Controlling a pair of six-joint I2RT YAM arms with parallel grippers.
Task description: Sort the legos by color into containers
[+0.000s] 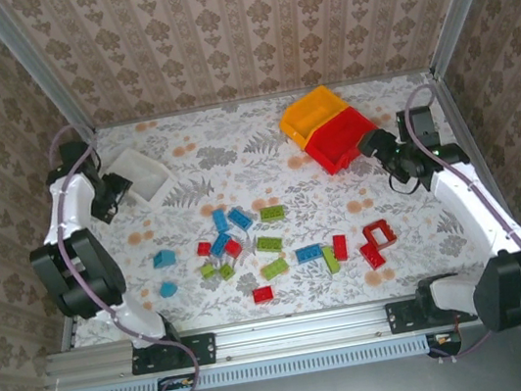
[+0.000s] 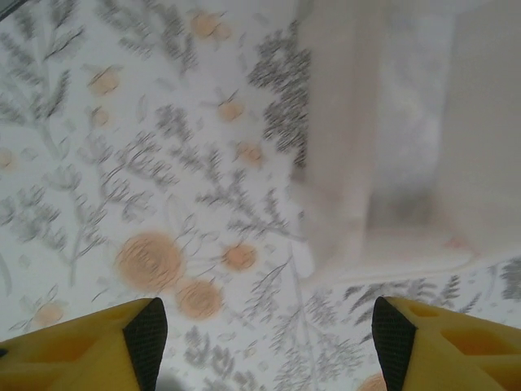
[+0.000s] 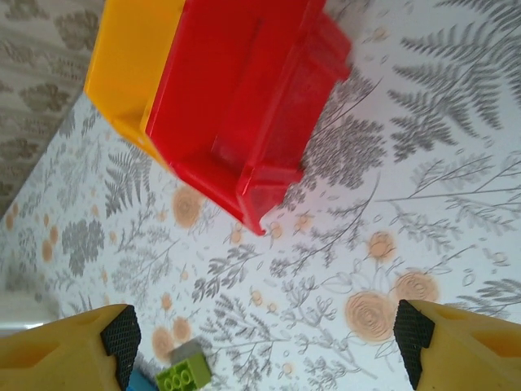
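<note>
The left tool (image 2: 260,346) is hovering jaws apart, empty, beside the white bin (image 2: 407,147); the right tool (image 3: 264,334), likewise apart, is probably risking nudging the red bin (image 3: 236,98)

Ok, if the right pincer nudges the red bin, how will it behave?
Likely slides easily: the red bin looks empty and thin-walled on a smooth cloth. It rests against the yellow bin, so a push may move both. Pushed off-centre, it would probably pivot.

Floral tablecloth (image 1: 234,150), damask-papered walls (image 1: 243,20), aluminium rail (image 1: 302,331)
</note>
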